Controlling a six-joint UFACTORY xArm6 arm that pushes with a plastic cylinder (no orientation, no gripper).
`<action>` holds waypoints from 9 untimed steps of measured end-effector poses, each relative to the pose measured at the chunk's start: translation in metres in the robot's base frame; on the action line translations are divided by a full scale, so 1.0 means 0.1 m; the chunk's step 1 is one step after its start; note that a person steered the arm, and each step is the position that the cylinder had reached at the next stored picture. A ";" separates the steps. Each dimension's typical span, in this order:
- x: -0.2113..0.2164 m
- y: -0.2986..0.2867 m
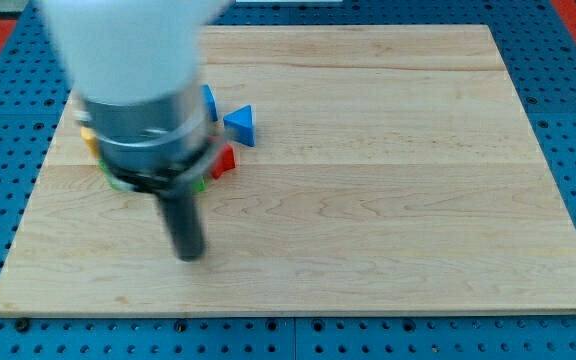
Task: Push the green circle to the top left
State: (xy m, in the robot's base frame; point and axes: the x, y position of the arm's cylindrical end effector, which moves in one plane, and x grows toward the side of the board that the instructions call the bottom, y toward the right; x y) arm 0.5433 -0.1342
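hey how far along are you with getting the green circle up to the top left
Done: nothing I can confirm. In hand: my tip sits just below a cluster mostly hidden by the arm, with slivers of green, red and yellow and a blue triangular block. Left: confirming the circle's position.

Blue triangle (240,124), red block (224,162), wooden board (388,200)

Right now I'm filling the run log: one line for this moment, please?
my tip: on bare board, below the cluster | blue triangle: right of arm | red block: beside arm | green circle: mostly hidden under arm | top-left push: unconfirmed
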 end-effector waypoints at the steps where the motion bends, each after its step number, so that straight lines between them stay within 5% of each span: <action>1: -0.45 -0.18; 2: -0.59 0.15; 5: -0.94 -1.10; 7: -1.59 -1.17; 8: -1.40 -1.22; 9: -1.68 -1.60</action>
State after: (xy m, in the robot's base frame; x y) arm 0.3752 -0.2939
